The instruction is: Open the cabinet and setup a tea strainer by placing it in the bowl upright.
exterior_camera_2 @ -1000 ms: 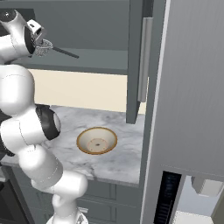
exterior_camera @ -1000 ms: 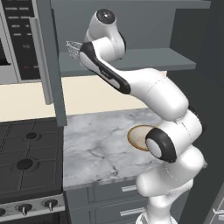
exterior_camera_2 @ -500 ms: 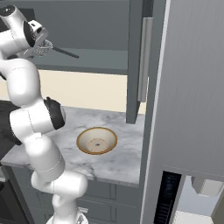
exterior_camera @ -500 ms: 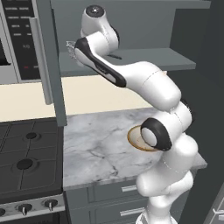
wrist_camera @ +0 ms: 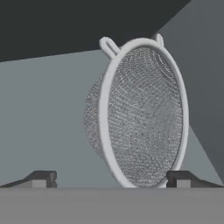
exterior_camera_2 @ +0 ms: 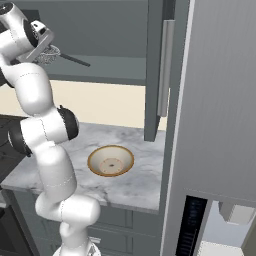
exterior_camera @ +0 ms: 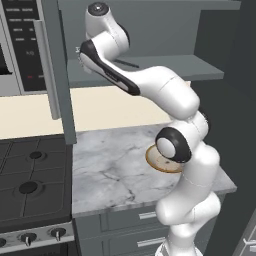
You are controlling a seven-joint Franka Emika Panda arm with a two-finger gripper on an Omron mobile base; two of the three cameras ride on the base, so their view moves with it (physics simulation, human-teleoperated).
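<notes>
Both doors of the cabinet point(exterior_camera_2: 153, 75) stand open, and its grey shelf point(exterior_camera: 165, 70) is exposed. The tea strainer lies on that shelf, with a silver-rimmed mesh cup point(wrist_camera: 140, 113) and a thin dark handle point(exterior_camera_2: 75, 60) pointing right. My gripper point(exterior_camera_2: 48, 50) is at the cup end, open. In the hand view the cup stands between the two fingertips point(wrist_camera: 178, 178), closer to the right one, and I cannot tell whether it touches. The bowl point(exterior_camera_2: 110, 161), brown-rimmed and pale inside, sits on the marble counter below. In the left base view the bowl point(exterior_camera: 159, 165) is partly behind my arm's elbow.
A gas stove point(exterior_camera: 27, 185) adjoins the counter point(exterior_camera: 110, 170) on the left, under a wall oven panel point(exterior_camera: 22, 45). The open left door point(exterior_camera: 57, 75) hangs beside my arm. A tall grey panel point(exterior_camera_2: 220, 100) walls off the right side. Drawers point(exterior_camera: 140, 220) run under the counter.
The arm's upper links have swung left and higher while the hand stays at the strainer. The jaws remain open and the strainer has not moved.
</notes>
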